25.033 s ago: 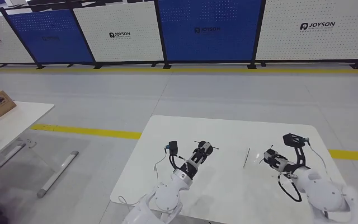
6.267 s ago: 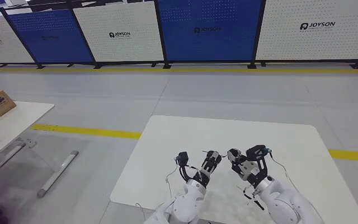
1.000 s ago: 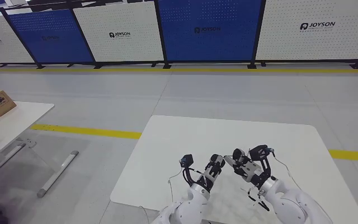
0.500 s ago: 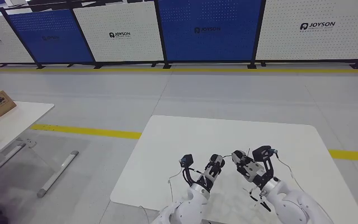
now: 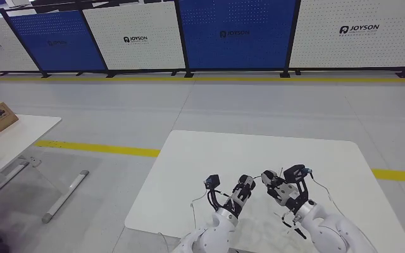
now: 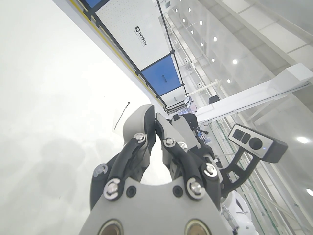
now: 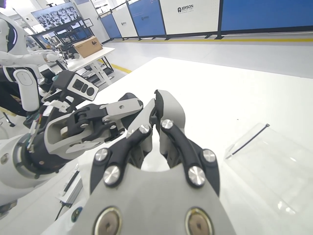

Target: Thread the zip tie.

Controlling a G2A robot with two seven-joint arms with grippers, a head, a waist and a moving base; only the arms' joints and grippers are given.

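Over the table [image 5: 209, 152] — left hand [image 6: 155, 121] pinched | right hand [image 7: 154, 103] pinched | contents hidden

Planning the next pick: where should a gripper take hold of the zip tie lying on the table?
Likely mid-strap on the zip tie, from straight above, jaws across its width: it lies flat, thin and straight on the table.

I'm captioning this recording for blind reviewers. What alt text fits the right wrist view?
The right gripper, fingers pressed shut, hovers over a white table with the left gripper close beside its tip. A black zip tie lies nearby on a clear plastic bag.
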